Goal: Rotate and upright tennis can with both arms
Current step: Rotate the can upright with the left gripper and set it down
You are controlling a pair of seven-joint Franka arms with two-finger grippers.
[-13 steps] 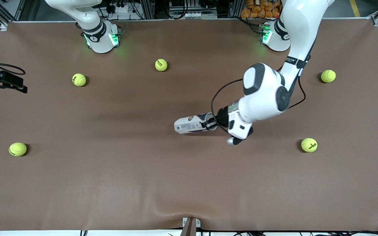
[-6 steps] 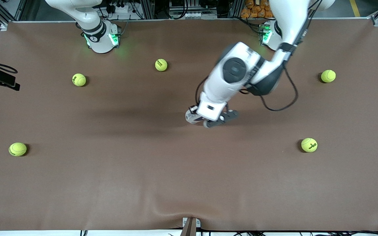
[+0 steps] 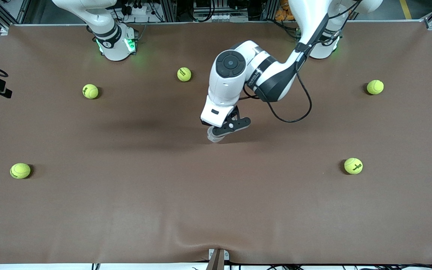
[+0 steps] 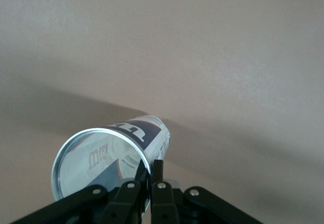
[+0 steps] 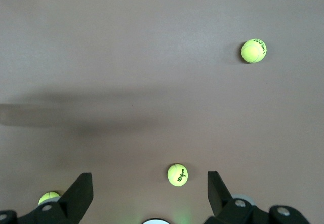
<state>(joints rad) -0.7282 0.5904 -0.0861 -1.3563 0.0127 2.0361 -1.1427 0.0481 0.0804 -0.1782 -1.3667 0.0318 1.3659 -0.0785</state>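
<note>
Rotation happened in the last second: the white-and-navy cylindrical tennis can (image 4: 114, 155), lying flat before, now stands tilted over the brown tabletop (image 3: 126, 195) centre, clenched by the left gripper (image 4: 147, 181). The right gripper (image 5: 149, 193) waits, spread apart, above its end of the tabletop.

The brown desk (image 3: 126, 210) carries five yellow-green tennis balls (image 3: 184, 74), well apart: three nearer the arm bases, two nearer the front camera.

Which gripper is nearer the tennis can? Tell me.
Left. The left gripper is clamped on the tennis can at mid-table; the right gripper waits open at the right arm's end of the table.
</note>
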